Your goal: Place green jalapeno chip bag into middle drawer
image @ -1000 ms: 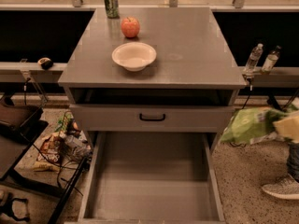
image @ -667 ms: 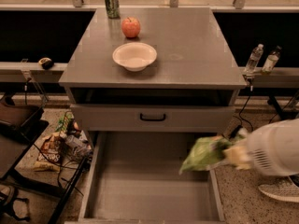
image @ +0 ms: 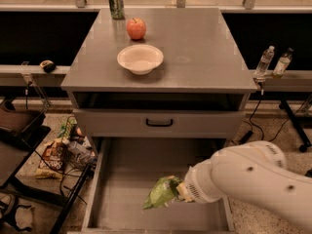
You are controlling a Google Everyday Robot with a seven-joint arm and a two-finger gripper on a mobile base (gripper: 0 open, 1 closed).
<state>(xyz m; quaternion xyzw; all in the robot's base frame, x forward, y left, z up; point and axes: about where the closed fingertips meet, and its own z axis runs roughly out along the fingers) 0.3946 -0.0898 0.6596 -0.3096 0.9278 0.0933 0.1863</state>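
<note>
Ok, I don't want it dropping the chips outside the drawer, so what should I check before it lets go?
1. The middle drawer is pulled open: ok.
2. The gripper, above the drawer, is closed on the green jalapeno chip bag: ok.
3. Bag over the drawer floor, inside the side walls: ok.
4. Bag's height above the floor: cannot tell.
5. Floor bare under the bag: ok where visible; the arm hides the right part.
</note>
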